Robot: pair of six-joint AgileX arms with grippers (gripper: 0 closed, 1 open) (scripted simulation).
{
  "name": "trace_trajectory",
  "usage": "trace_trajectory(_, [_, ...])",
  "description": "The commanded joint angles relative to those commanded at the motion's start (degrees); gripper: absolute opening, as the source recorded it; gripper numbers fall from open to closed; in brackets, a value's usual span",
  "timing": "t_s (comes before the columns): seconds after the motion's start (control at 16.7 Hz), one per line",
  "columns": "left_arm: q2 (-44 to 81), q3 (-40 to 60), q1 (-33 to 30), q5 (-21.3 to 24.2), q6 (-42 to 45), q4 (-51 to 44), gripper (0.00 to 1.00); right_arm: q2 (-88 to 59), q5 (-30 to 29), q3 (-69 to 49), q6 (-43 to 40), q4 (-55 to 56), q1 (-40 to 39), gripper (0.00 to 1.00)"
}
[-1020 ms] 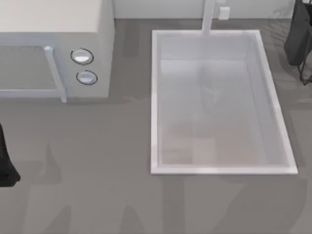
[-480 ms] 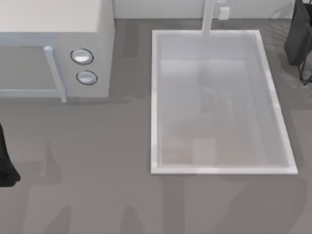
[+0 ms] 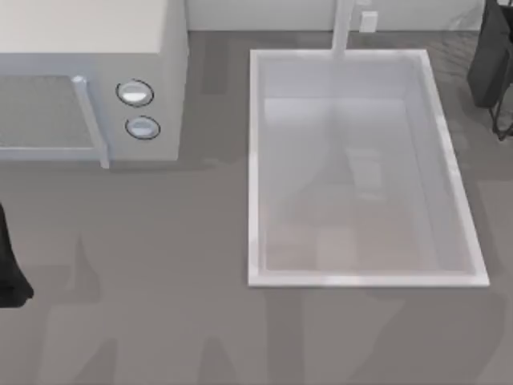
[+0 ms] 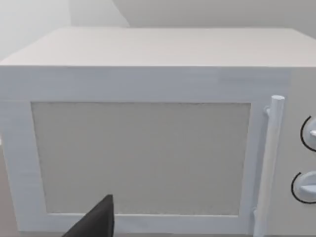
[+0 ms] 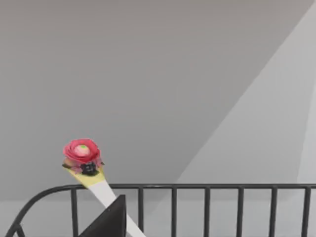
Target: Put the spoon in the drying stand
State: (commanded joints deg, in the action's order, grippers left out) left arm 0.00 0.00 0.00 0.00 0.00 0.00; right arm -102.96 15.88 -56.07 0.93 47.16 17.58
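The spoon has a red rounded end with a yellow-black bit and a cream-white handle. It rises at a slant in the right wrist view. My right gripper is shut on the handle's lower part, and one dark finger shows beside it. Just past the spoon, the drying stand appears as a dark wire rail with upright bars. In the top view my right arm is at the far right edge, above thin wires of the stand. My left arm is parked at the left edge.
A big white sink with a faucet takes up the middle right of the counter. A white microwave with two knobs stands at the back left, and my left wrist camera faces its door and handle.
A faint shadow on the sink floor has spread down and to the left. Neither arm has visibly moved in the top view.
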Motion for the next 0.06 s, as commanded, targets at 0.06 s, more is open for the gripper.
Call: trace_trajectory(0.06, [0.00, 0.00, 0.00, 0.00, 0.00, 0.00, 1.00, 0.00, 0.00, 0.00, 0.00, 0.00, 0.00, 1.00])
